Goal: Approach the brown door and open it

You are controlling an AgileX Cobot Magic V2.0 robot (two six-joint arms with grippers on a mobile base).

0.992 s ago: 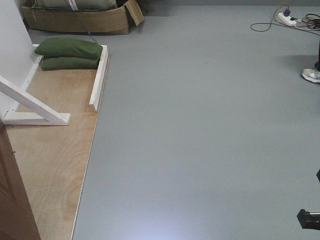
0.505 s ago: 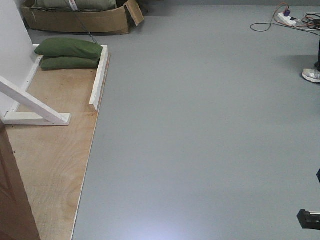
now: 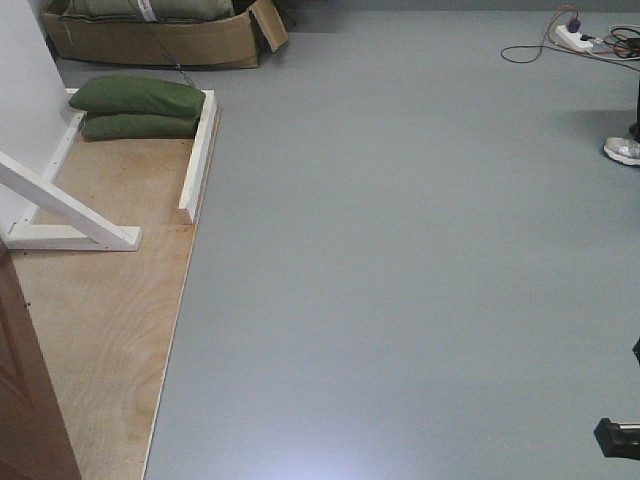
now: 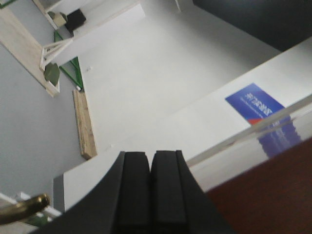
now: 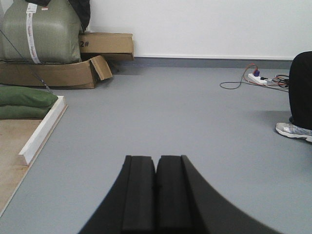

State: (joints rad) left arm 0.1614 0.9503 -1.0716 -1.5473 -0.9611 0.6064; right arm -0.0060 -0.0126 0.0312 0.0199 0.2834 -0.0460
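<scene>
From the front, the door (image 3: 30, 400) shows only as a reddish-brown strip at the lower left edge, standing on a plywood sheet (image 3: 110, 300). White braces (image 3: 65, 215) cross the sheet behind it, and two green sandbags (image 3: 135, 105) lie stacked at its far end, against a white rail (image 3: 198, 155). Beyond them sits a cardboard box (image 3: 160, 40). Grey floor (image 3: 400, 250) fills the rest, with a power strip (image 3: 572, 37) and a shoe (image 3: 625, 150) at the far right. The left wrist view is tilted: the left gripper (image 4: 150, 195) has its pads pressed together with nothing between them. A brass lever (image 4: 22, 207) curves in at the lower left, apart from the gripper, and the door's brown face fills the lower right corner. A blue sign (image 4: 253, 103) hangs on the white wall above it. In the right wrist view, the right gripper (image 5: 156, 195) is likewise pressed closed and empty, hanging over bare floor, well apart from the sandbags at the left.
</scene>
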